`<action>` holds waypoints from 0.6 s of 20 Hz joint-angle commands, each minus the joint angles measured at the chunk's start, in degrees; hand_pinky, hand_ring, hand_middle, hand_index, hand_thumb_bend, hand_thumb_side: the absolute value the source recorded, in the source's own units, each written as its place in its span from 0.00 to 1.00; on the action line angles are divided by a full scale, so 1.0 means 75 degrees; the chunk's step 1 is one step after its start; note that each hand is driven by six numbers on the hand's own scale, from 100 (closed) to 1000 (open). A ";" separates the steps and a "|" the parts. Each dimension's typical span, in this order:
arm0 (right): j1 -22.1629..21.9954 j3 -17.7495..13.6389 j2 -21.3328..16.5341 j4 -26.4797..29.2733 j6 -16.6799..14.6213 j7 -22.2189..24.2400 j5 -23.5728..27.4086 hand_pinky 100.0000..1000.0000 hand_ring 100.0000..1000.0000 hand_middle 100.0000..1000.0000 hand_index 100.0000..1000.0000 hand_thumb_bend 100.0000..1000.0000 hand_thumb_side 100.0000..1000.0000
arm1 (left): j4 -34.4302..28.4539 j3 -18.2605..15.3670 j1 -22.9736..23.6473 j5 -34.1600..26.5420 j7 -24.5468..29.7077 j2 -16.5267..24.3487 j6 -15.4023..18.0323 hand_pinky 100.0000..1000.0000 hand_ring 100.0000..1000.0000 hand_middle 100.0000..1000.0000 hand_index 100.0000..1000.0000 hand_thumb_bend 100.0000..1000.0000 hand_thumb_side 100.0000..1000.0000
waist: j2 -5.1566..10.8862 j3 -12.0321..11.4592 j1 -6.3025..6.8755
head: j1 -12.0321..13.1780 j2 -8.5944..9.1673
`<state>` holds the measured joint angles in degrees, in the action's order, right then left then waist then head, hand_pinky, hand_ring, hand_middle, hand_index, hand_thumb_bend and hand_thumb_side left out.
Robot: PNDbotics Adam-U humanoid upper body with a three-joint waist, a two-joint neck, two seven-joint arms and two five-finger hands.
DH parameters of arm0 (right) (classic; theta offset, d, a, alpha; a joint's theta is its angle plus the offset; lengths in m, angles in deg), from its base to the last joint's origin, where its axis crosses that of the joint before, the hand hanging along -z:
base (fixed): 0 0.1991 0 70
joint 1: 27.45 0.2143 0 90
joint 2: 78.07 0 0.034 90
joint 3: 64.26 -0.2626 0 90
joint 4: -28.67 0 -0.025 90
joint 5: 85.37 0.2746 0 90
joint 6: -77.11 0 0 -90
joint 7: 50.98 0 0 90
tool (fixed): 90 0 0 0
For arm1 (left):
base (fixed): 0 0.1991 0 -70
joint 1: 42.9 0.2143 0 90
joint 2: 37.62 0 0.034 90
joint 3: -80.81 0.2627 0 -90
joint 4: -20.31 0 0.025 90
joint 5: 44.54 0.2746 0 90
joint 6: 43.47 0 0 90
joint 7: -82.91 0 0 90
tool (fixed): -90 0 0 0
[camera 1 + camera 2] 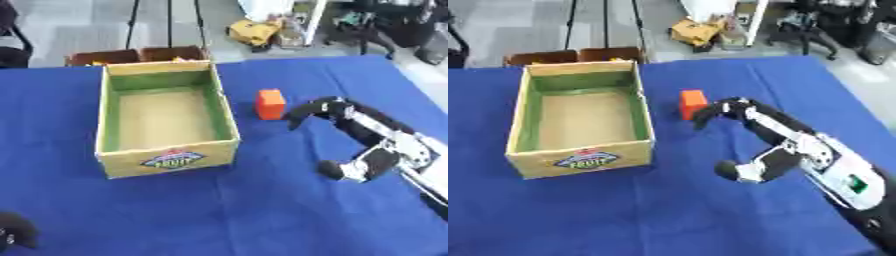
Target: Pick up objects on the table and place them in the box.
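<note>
While your right hand hangs spread and empty over the counter, the orange block stands just left of its fingertips, toward the far edge, right of the box. Your left hand sits idle at the near-left corner, its fingers unclear.

Tablecloth: plain blue fabric cloth covering the whole work surface, pretty much fills the view.
Crate behind the cloth: brown open wooden-looking crate right at the cloth's far edge, something yellowish poking out of it, can't tell what.
Stand legs: thin black tripod legs on the grey floor beyond the cloth's far edge.
Yellow thing: yellow lumpy object on the floor, further back from the cloth, too blurry to name.
</note>
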<state>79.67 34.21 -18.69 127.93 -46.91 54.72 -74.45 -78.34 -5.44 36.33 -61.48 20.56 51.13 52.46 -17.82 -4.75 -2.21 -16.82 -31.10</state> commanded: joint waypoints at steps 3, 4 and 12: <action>0.0046 -0.0256 -0.0471 0.0201 -0.0135 -0.0144 -0.0037 0.82 0.81 0.63 0.86 0.41 0.44 | -0.0041 0.0073 -0.0080 -0.0064 -0.0065 0.0165 -0.0154 0.58 0.62 0.53 0.68 0.35 1.00 | 0.0144 0.0007 -0.0004 | 0.0011 0.0118; 0.0039 -0.0316 -0.0560 0.0212 -0.0152 -0.0197 -0.0026 0.82 0.81 0.63 0.86 0.40 0.42 | -0.0050 0.0070 -0.0059 -0.0070 -0.0070 0.0169 -0.0166 0.58 0.62 0.51 0.68 0.35 1.00 | 0.0144 0.0006 -0.0007 | 0.0011 0.0123; 0.0024 -0.0664 -0.1349 -0.0095 -0.0399 -0.0566 -0.0479 0.84 0.84 0.71 0.89 0.49 0.37 | -0.0111 0.0022 0.0071 -0.0060 -0.0089 0.0217 -0.0173 0.58 0.60 0.44 0.68 0.34 1.00 | 0.0187 -0.0101 -0.0082 | 0.0021 0.0113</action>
<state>79.22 30.51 -25.56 127.46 -49.60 51.10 -76.98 -78.06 -4.89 37.04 -61.72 19.86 51.23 51.21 -17.57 -5.60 -2.89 -16.73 -31.08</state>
